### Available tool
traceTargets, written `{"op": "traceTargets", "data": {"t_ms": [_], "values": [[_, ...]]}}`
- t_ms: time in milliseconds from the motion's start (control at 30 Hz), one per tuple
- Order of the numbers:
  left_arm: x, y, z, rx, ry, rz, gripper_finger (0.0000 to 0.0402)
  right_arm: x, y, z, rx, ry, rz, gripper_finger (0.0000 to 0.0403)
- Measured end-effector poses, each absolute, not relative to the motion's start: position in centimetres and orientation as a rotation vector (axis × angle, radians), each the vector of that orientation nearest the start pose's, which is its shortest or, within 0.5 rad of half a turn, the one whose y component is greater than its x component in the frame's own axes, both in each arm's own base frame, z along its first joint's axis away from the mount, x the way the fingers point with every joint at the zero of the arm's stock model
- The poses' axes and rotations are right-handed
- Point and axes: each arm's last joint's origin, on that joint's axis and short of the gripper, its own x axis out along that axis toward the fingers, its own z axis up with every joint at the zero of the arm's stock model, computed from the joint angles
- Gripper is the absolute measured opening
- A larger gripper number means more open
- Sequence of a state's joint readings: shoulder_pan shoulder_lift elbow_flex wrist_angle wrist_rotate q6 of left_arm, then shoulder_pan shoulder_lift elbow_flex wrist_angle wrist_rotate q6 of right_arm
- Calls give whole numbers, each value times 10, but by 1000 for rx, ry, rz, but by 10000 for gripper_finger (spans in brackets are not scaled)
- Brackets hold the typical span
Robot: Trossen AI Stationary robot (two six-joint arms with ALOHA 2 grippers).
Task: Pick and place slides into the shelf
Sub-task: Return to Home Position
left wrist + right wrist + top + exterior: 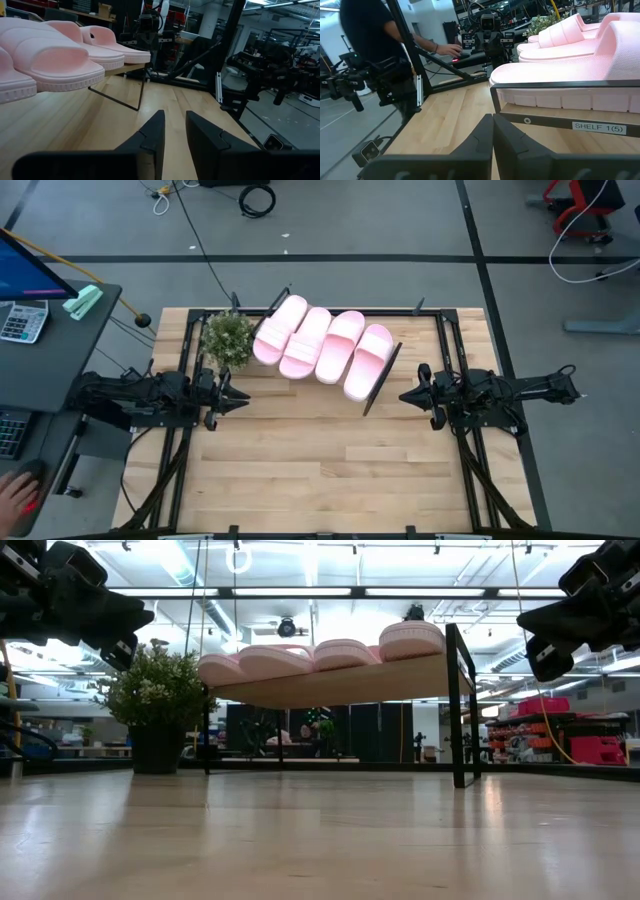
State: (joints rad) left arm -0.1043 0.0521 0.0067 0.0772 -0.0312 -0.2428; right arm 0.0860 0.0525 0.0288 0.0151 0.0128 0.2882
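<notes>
Fingers point(152, 135) of the left gripper point(175, 117) are sitting a narrow gap apart, with bare wood showing between them and nothing in their hold. The gripper is hovering above the butcher-block table point(320, 470) at its left side, pointing inward, just beside the potted plant point(228, 338). The right gripper point(493, 120) is pointing inward from the table's right side, its two fingers pressing together and carrying nothing. In the low view both grippers are hanging well above the tabletop, one at each upper corner.

Between the two grippers, toward the far half of the table, the shelf point(350, 688) is standing on thin black legs, its light-wood board slanting. All four pink slides point(307, 342) are lying on it side by side, each touching its neighbour. The row is running diagonally from next to the plant toward the right gripper. Neither gripper is touching the slides or the shelf. In the right wrist view, the nearest slide is resting just behind the shelf's black front rail, and a label point(598, 127) reading "SHELF 1(5)" is showing on the board's edge below it.

Beyond the table's left side, a person point(365, 30) in dark clothing is resting a hand point(451, 49) on a desk.
</notes>
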Motion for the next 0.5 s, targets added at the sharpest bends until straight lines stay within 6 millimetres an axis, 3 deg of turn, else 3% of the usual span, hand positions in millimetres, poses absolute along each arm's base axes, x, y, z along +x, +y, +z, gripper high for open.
{"op": "traceTargets", "data": {"t_ms": [500], "values": [[100,-10,169,-244,-23,-76,82,99,8,171,288,19,71,14]]}}
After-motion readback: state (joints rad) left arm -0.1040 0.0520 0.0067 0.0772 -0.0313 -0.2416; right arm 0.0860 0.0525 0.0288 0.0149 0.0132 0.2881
